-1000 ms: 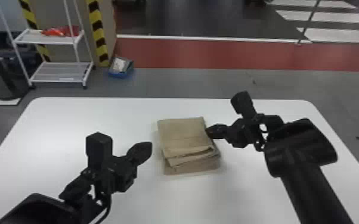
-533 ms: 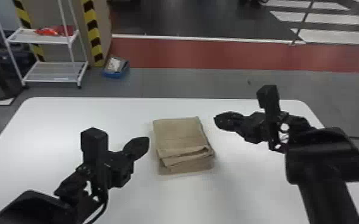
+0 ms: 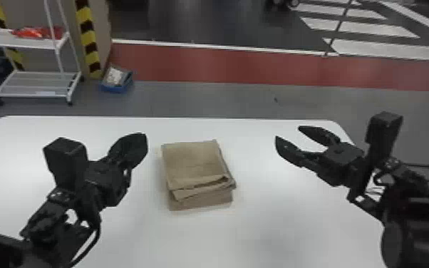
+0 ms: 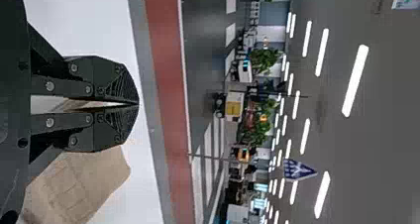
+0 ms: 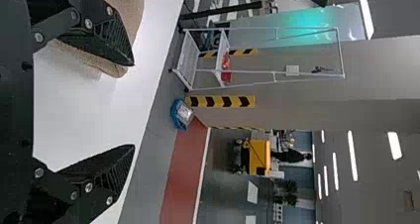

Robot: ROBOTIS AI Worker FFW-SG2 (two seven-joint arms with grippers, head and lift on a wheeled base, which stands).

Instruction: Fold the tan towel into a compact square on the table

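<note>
"Where did you see the tan towel (image 3: 194, 162)?"
"It lay folded on the white table (image 3: 278, 228), between my left gripper (image 3: 144, 137), which I had closed, and my right gripper (image 3: 288, 133), which I had open (both stood apart from it)."

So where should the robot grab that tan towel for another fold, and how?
I'd pinch the top layers of the tan towel at their near right corner, coming in from the right with the right gripper, whose fingers stand open on that side. The towel lies flat, but a shadowed gap shows between loose layers there, so one finger could probably slip in.
</note>
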